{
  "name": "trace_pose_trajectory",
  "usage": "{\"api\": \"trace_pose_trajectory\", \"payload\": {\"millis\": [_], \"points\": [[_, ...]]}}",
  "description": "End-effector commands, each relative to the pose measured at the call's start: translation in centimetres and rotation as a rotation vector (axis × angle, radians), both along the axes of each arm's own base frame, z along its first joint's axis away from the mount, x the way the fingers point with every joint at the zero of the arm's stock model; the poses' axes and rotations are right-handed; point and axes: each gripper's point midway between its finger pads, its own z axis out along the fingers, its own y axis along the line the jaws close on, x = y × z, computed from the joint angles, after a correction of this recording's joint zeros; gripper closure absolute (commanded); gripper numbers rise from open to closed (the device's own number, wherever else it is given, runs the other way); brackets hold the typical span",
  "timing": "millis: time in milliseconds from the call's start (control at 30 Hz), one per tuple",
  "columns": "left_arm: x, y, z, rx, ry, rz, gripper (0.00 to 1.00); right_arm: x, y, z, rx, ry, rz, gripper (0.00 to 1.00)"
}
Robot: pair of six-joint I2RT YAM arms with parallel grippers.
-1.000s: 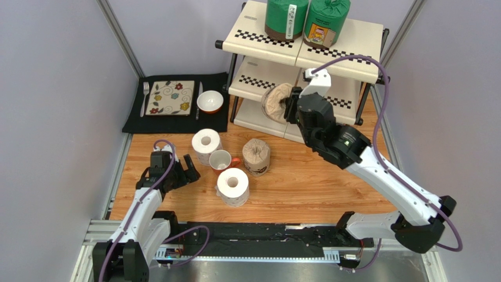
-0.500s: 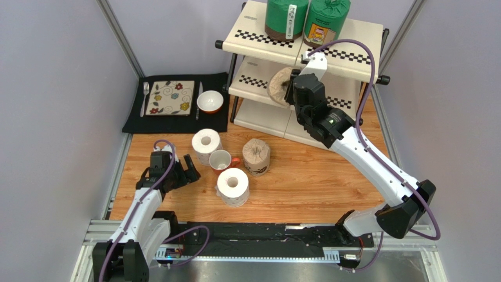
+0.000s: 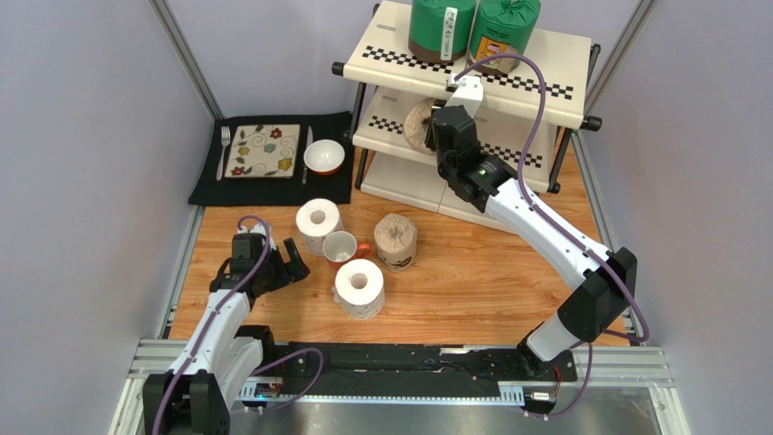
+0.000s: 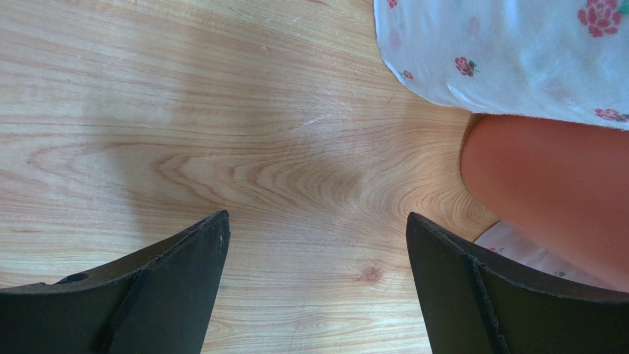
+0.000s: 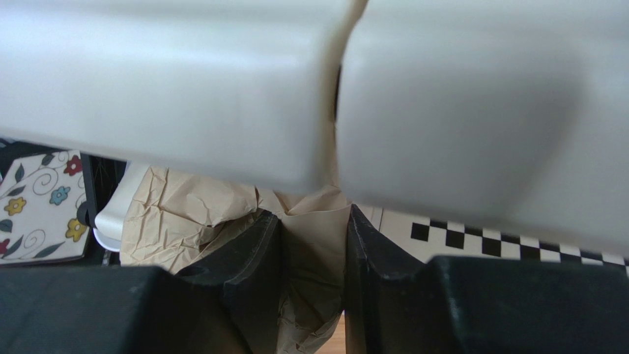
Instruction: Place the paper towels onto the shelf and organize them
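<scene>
At the upper left of the overhead view, a black placemat (image 3: 204,195) carries one fork (image 3: 224,150), one patterned tile (image 3: 264,150), one knife (image 3: 308,154) and one small bowl (image 3: 324,156). At the lower left, the left gripper (image 3: 292,261) sits low over the table (image 3: 490,281), jaws wide apart with nothing between them. Its wrist view shows the orange side of the single mug (image 4: 546,184), a flower-printed roll (image 4: 517,51) cut off by the upper right edge and part of another at the lower right. Right of that gripper, the far white roll (image 3: 318,220) and the near white roll (image 3: 359,285) stand on either side of the mug. At centre, the standing tan roll (image 3: 396,241) is upright on the table. Above it, the held tan roll (image 3: 417,125) lies on its side at the middle tier of the shelf (image 3: 544,68), half hidden under the top panel. The right gripper (image 5: 314,217) is clamped on its crumpled wrapper, with the panel a blur across that wrist view. On the top tier, the left green roll (image 3: 442,27) and the right green roll (image 3: 503,32) touch, their tops cut off. That makes six rolls: two white, two tan, two green.
</scene>
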Motion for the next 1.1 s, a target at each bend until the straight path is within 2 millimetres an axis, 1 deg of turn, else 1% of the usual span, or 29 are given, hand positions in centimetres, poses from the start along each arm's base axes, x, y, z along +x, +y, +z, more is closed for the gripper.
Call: {"api": "trace_pose_trajectory", "payload": {"millis": [0, 167, 267, 367, 400, 533, 567, 667, 700, 767, 833, 1067], "points": [[0.0, -0.3, -0.1, -0.01, -0.009, -0.019, 0.02, 1.4, -0.2, 3.8, 0.072, -0.111, -0.039, 0.88], [-0.1, -0.3, -0.2, -0.009, -0.006, -0.021, 0.03, 2.2, -0.3, 3.1, 0.062, -0.103, -0.049, 0.89], [-0.1, -0.3, -0.2, -0.01, -0.006, -0.021, 0.03, 2.5, -0.3, 2.7, 0.057, -0.095, -0.051, 0.87], [-0.1, -0.3, -0.2, -0.011, -0.007, -0.022, 0.03, 2.4, -0.2, 2.6, 0.052, -0.09, -0.043, 0.75], [-0.1, -0.3, -0.2, -0.009, -0.007, -0.021, 0.03, 2.4, -0.2, 2.5, 0.052, -0.089, -0.038, 0.69], [-0.1, -0.3, -0.2, -0.012, -0.004, -0.021, 0.03, 1.9, -0.3, 2.5, 0.061, -0.093, -0.03, 0.6], [-0.1, -0.3, -0.2, -0.013, -0.006, -0.023, 0.03, 1.6, -0.5, 3.0, 0.071, -0.103, -0.028, 0.58], [-0.1, -0.3, -0.2, -0.013, -0.003, -0.023, 0.03, 1.2, -0.7, 3.1, 0.08, -0.115, -0.022, 0.53], [-0.1, -0.4, -0.3, -0.015, -0.001, -0.025, 0.03, 0.8, -1.1, 3.6, 0.086, -0.125, -0.024, 0.51], [-0.1, -0.4, -0.3, -0.015, -0.001, -0.023, 0.03, 0.6, -1.1, 3.6, 0.088, -0.13, -0.02, 0.5], [-0.2, -0.4, -0.3, -0.015, 0.0, -0.025, 0.03, 0.2, -1.6, 4.3, 0.097, -0.144, -0.025, 0.49], [-0.2, -0.4, -0.3, -0.014, 0.0, -0.024, 0.03, -0.5, -2.0, 5.2, 0.106, -0.17, -0.018, 0.46]]}}
